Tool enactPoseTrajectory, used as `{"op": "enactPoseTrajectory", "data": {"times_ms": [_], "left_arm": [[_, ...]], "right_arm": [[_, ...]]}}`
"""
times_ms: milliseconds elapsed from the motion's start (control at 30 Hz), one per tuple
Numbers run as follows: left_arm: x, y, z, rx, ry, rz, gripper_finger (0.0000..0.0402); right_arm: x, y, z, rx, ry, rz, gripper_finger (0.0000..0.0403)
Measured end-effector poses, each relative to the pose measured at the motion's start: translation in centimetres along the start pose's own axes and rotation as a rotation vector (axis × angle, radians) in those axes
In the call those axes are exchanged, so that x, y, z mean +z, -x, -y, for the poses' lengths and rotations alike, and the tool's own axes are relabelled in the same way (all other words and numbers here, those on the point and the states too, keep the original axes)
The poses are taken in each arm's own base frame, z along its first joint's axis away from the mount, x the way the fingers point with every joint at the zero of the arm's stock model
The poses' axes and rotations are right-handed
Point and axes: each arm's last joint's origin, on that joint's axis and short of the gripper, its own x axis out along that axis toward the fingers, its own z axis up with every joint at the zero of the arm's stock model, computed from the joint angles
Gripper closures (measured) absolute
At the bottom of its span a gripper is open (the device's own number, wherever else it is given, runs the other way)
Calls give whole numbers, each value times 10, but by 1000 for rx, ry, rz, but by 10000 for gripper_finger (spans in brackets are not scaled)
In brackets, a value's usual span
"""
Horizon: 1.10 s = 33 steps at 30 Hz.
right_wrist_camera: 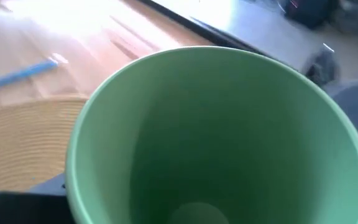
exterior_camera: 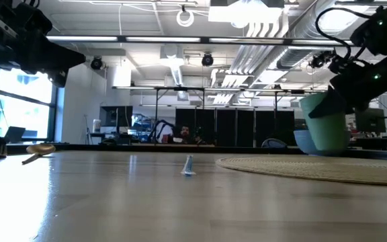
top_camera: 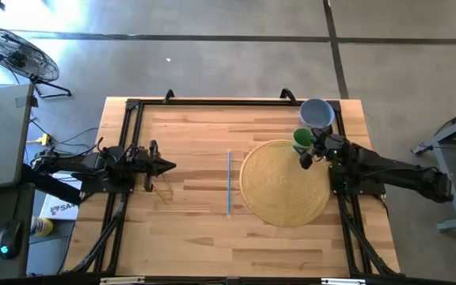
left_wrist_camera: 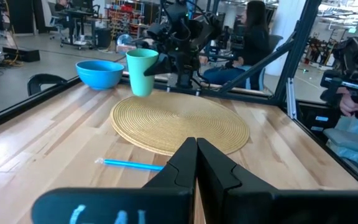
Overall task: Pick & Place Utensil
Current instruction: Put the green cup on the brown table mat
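High view showed the left gripper (top_camera: 167,165) near the table's (top_camera: 188,245) left edge, its fingers pressed together and holding nothing. A thin blue utensil (top_camera: 229,183) lay flat on the wood mid-table, well apart from both grippers, just beside the round woven mat (top_camera: 279,194). Toward the far right corner, the right gripper (top_camera: 308,155) was clamped on a smooth green cup (top_camera: 301,139), beside a blue bowl (top_camera: 317,113).

The high camera is looking straight down on the whole counter (top_camera: 196,237). The low one is sitting level with its surface, facing the room. Both wrist cameras are sharing the woven mat (left_wrist_camera: 179,121), the right one pressing close over the green cup (right_wrist_camera: 216,137).
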Motion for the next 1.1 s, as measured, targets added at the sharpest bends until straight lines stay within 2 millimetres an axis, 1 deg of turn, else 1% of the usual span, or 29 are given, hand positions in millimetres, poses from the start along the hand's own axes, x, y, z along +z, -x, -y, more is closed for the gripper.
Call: {"op": "enactPoseTrajectory", "data": {"times_ms": [33,167,300,433,667,900,1100], "left_arm": [[0,0,0,0,0,0,401],[0,0,0,0,0,0,401],[0,0,0,0,0,0,401],[0,0,0,0,0,0,401],[0,0,0,0,0,0,401],[0,0,0,0,0,0,401],[0,0,0,0,0,0,401]], "right_arm": [[1,1,0,-21,-23,2,63],[4,4,-4,0,-64,11,63],[-6,2,-2,-75,-95,-24,63],[-10,2,-2,-119,-133,-26,63],[-11,3,-3,-154,-138,-18,62],[-14,-1,-3,-167,-117,-61,38],[-14,-3,-4,-183,-137,-73,32]]}}
